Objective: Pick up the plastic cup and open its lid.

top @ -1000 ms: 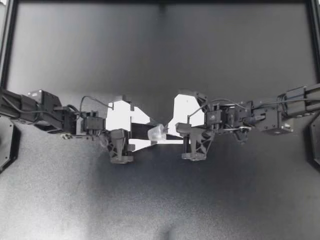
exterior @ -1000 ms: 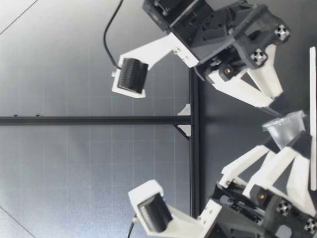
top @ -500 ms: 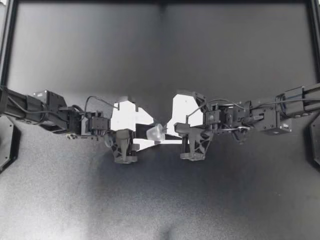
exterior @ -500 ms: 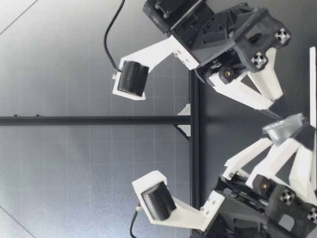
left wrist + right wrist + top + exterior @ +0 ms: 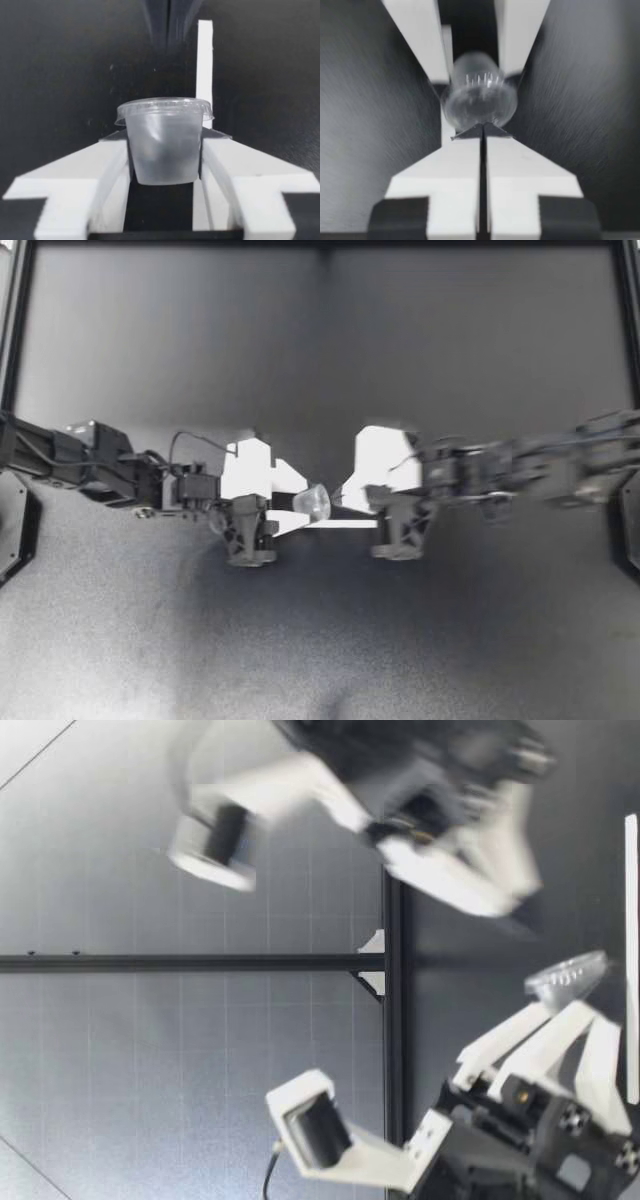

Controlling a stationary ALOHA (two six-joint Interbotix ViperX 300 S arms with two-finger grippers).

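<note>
Our left gripper (image 5: 303, 507) is clamped on the plastic cup (image 5: 315, 502), its two white fingers pressing the clear wall from either side just under the lid (image 5: 165, 106), which sits on the rim. We hold the cup tilted above the table (image 5: 320, 640), near its middle, lid facing our right gripper (image 5: 336, 508). That gripper's fingers are pressed together, tips a little clear of the lid.
</note>
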